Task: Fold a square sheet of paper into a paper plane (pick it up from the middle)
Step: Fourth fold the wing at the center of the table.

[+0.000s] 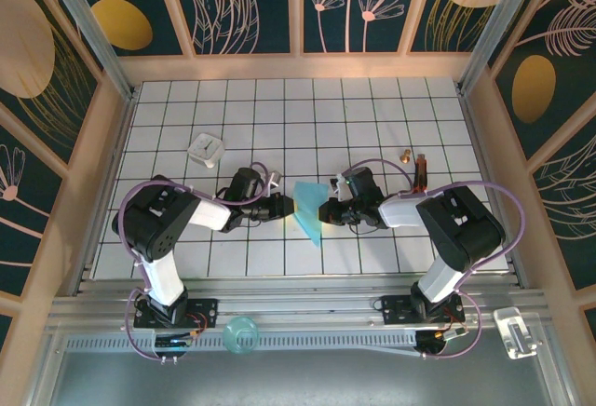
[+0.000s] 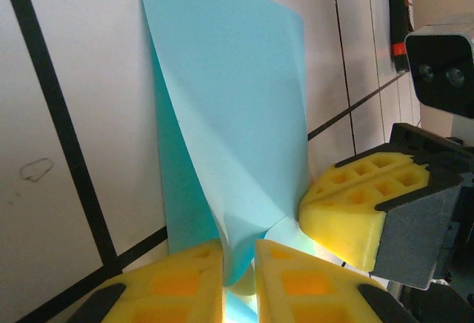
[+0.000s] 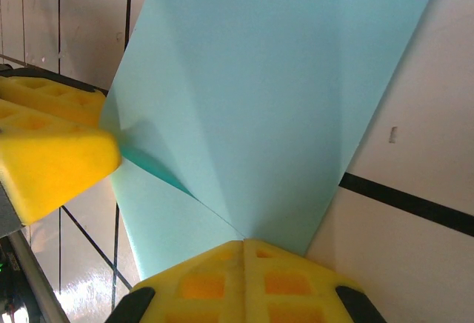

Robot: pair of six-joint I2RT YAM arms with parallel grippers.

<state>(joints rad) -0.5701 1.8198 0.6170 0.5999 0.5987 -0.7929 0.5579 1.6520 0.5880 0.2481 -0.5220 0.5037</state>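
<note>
**A:** From the overhead view, most of the square sheet of paper [image 1: 313, 220] is tucked between the two hands, mid tabletop [image 1: 279, 108]. I only get a light-blue wedge poking toward the near edge, and I can't make out its full outline.

**B:** Same here, the wrist views crop its edges too. It's thin cyan paper with a sharp diagonal crease and a darker flap underneath. Can't tell if it's off the tiles.

**A:** Left hand [image 2: 238, 278]?

**B:** Yellow fingers nearly together, closing on the sheet in the slit. Right hand [image 3: 244, 252] is pressed tight, pinching the sheet from the opposite side.
</note>
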